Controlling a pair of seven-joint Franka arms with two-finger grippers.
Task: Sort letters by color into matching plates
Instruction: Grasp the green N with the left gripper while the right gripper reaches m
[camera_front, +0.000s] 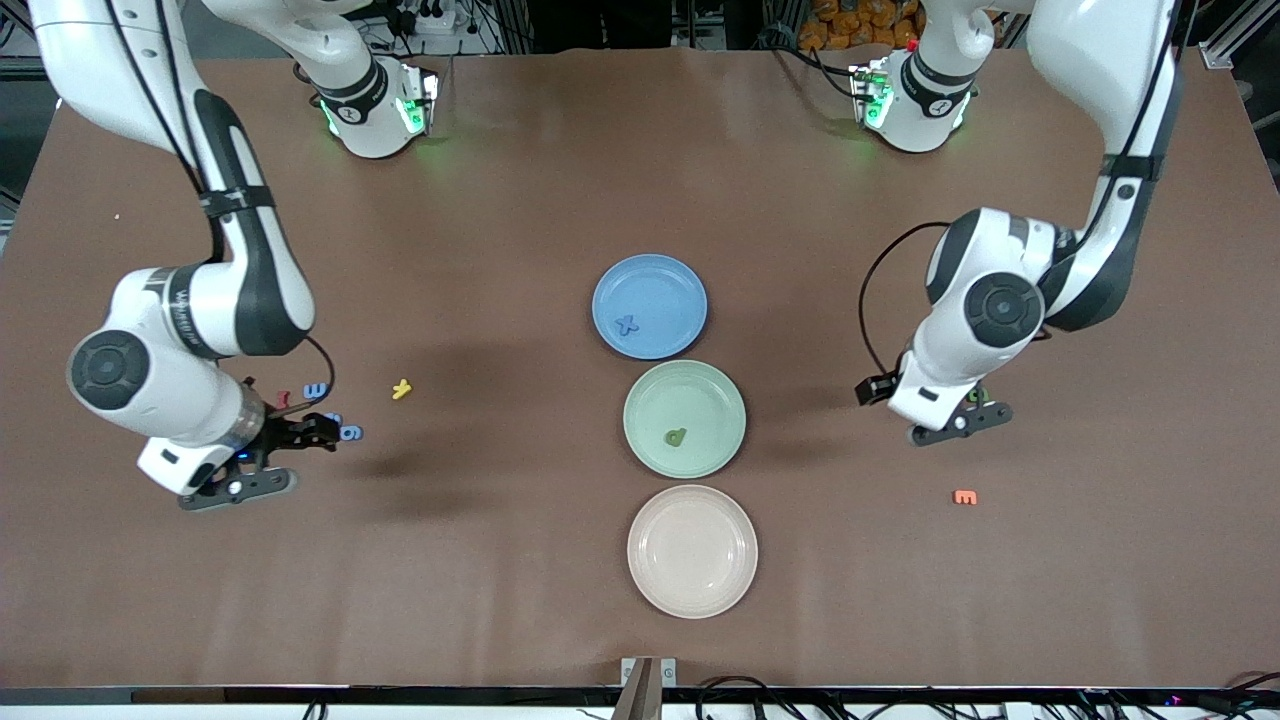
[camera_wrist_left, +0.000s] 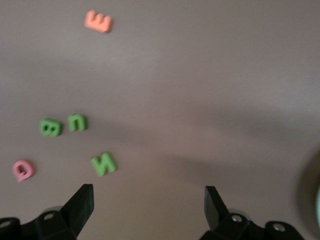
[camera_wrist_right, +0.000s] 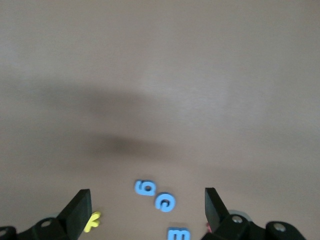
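Three plates lie in a row mid-table: blue (camera_front: 685, 290) with a blue letter X (camera_front: 627, 325) in it, mint green (camera_front: 720, 390) with a green letter (camera_front: 676, 436), and an empty cream one (camera_front: 692, 590). My left gripper (camera_wrist_left: 149, 205) hangs open over bare table at the left arm's end, close to a green N (camera_wrist_left: 104, 163), green U (camera_wrist_left: 77, 122), green B (camera_wrist_left: 51, 127), pink D (camera_wrist_left: 23, 170) and an orange E (camera_wrist_left: 98, 21). My right gripper (camera_wrist_right: 147, 207) is open and high above a blue 9 (camera_wrist_right: 145, 188), blue C (camera_wrist_right: 165, 202) and blue 3 (camera_wrist_right: 179, 233).
A yellow letter (camera_front: 401, 389) lies between the blue letters and the plates. A small red piece (camera_front: 283, 400) sits beside the blue 3 (camera_front: 316, 391). The orange E (camera_front: 965, 497) lies nearer the front camera than the left hand.
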